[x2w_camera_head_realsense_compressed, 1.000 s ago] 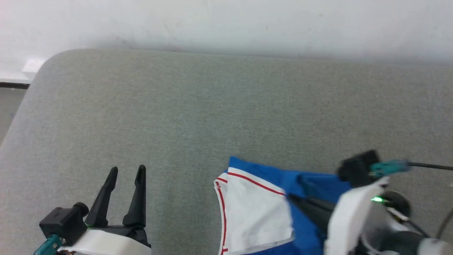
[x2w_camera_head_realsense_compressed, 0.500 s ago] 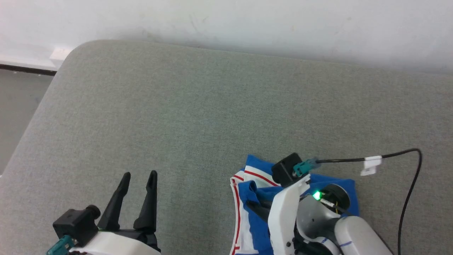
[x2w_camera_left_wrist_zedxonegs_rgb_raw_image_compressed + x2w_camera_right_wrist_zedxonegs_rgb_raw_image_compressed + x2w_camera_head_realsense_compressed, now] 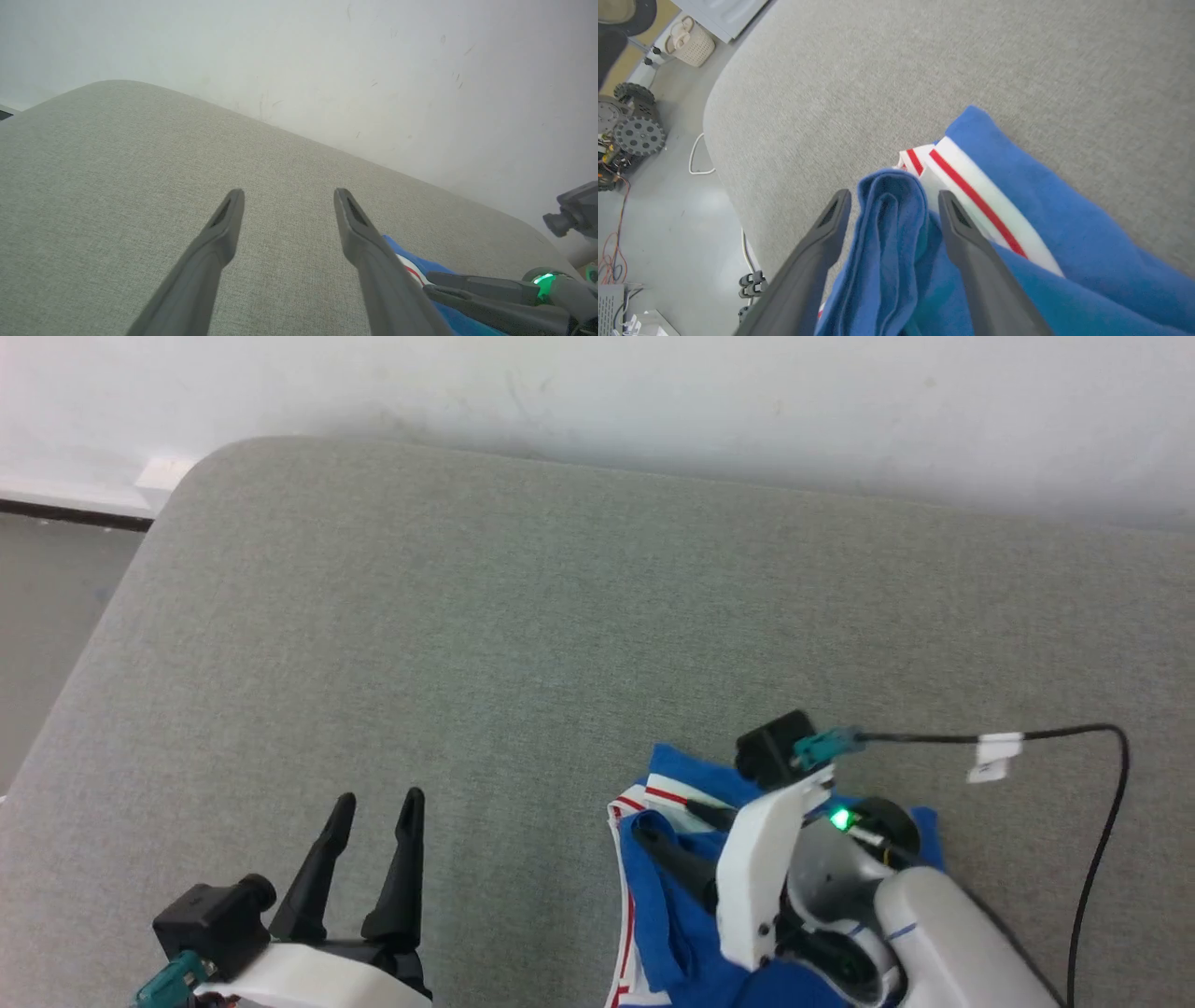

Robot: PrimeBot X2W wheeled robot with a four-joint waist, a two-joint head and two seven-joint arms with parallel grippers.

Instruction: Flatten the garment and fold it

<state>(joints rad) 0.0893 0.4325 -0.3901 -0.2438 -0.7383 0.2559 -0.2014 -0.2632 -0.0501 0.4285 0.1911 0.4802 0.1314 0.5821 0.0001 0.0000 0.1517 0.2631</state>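
Note:
The garment (image 3: 667, 915) is a royal-blue shirt with red-striped white trim, lying bunched on the grey cushion (image 3: 523, 616) at the lower right. My right gripper (image 3: 665, 819) stands open over it, pointing left. In the right wrist view a raised blue fold (image 3: 892, 233) sits loose between the spread fingers of the right gripper (image 3: 894, 193), with the striped trim (image 3: 971, 186) just beyond. The right arm hides much of the shirt. My left gripper (image 3: 379, 796) is open and empty over bare cushion, well left of the garment (image 3: 405, 257); its fingers (image 3: 224, 233) are spread wide.
A white wall (image 3: 597, 392) runs along the cushion's far edge. A black cable (image 3: 1102, 859) loops from my right wrist. Off the cushion's rounded corner lies floor (image 3: 668, 224) with a wheeled machine (image 3: 630, 135), a basket (image 3: 689, 42) and loose cords.
My right gripper carried a blue fold leftward over the white sleeve and then opened its jaws. The head camera shifted. The left gripper kept its place.

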